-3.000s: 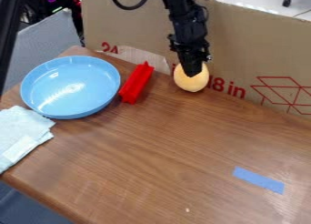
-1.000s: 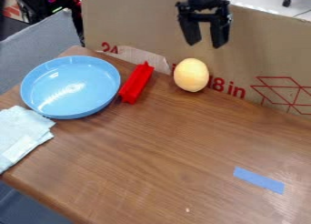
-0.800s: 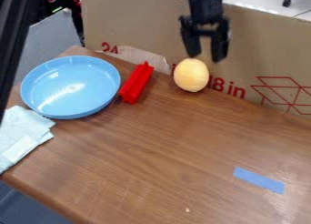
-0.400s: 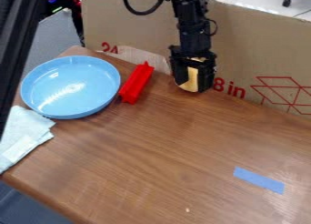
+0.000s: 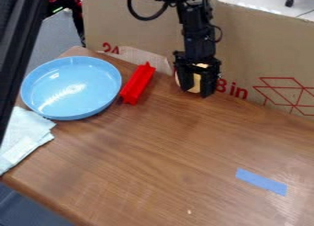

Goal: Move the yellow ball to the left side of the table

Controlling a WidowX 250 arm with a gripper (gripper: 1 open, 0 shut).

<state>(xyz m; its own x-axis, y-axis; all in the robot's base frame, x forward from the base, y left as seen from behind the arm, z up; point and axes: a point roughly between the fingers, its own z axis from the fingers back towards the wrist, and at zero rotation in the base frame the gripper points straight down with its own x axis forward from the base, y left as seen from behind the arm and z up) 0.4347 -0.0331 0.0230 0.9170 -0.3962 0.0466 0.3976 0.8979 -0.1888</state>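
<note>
Upper centre of the frame, the yellow ball sits on the counter against the cardboard box; smooth, rounded and probably light, it could squirt free, so grip across its widest part. Earlier the pincer hung open above; now its fingers straddle the ball, not visibly clamped.

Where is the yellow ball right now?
The ball sits at the back of the table, between the fingers of the hand, just right of the red block, against the cardboard box.
</note>
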